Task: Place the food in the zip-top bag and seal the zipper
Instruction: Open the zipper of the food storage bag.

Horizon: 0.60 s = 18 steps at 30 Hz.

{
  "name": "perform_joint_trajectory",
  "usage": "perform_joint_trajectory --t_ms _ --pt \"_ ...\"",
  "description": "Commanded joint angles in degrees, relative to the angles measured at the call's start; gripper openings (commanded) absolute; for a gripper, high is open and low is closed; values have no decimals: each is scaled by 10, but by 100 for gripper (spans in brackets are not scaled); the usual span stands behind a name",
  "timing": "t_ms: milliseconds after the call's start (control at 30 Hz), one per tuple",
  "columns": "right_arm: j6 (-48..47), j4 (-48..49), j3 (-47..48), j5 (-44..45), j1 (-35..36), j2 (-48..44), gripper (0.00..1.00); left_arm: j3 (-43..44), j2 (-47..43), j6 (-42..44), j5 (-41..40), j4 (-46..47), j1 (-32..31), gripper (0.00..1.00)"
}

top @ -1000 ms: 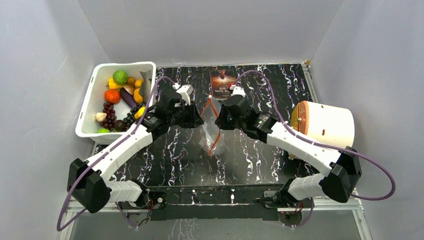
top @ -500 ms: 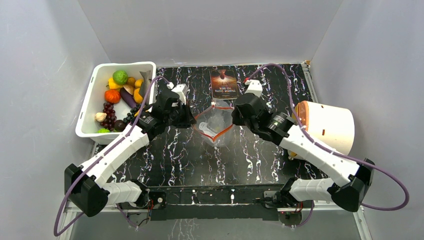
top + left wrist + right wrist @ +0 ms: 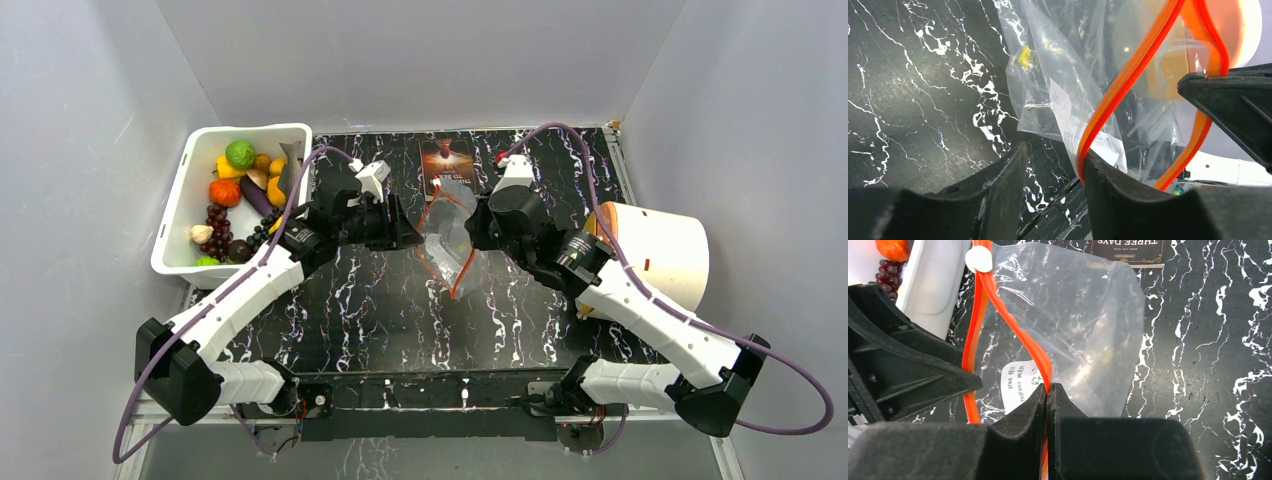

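The clear zip-top bag [image 3: 447, 235] hangs between my two grippers over the black marbled table, its mouth spread open. My right gripper [image 3: 476, 228] is shut on one side of the red-orange zipper [image 3: 1018, 327], with the strip pinched between its fingertips [image 3: 1047, 390]. The bag's white label [image 3: 1020, 380] sits just beyond them. My left gripper [image 3: 1054, 167] is open. The other side of the zipper [image 3: 1130, 77] rests against the inner edge of its right finger [image 3: 1108, 190] and is not pinched. The food [image 3: 235, 185] lies in the white tub, left of the left arm.
The white tub [image 3: 172, 222] stands at the back left. A dark printed card [image 3: 447, 166] lies flat behind the bag. A white and orange cylinder [image 3: 655, 250] lies on its side at the right, close to my right forearm.
The bag has shifted right and hangs more upright. My left gripper, shut on the strip half a second ago, has opened. The right arm has drawn right and back, still gripping.
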Motion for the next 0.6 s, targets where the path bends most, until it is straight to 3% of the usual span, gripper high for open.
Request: perform_joint_trajectory --t_ms 0,300,433,567 --pt "-49 20 8 22 -2 -13 0 23 -18 -8 18 8 -2 48" --pt "-82 -43 15 105 -2 -24 0 71 -42 14 -26 -65 -2 77" --pt "-84 -65 27 116 -2 -28 0 67 -61 37 -58 -71 -2 82" --pt "-79 -103 57 134 -2 -28 0 71 -63 66 -149 -98 -2 83"
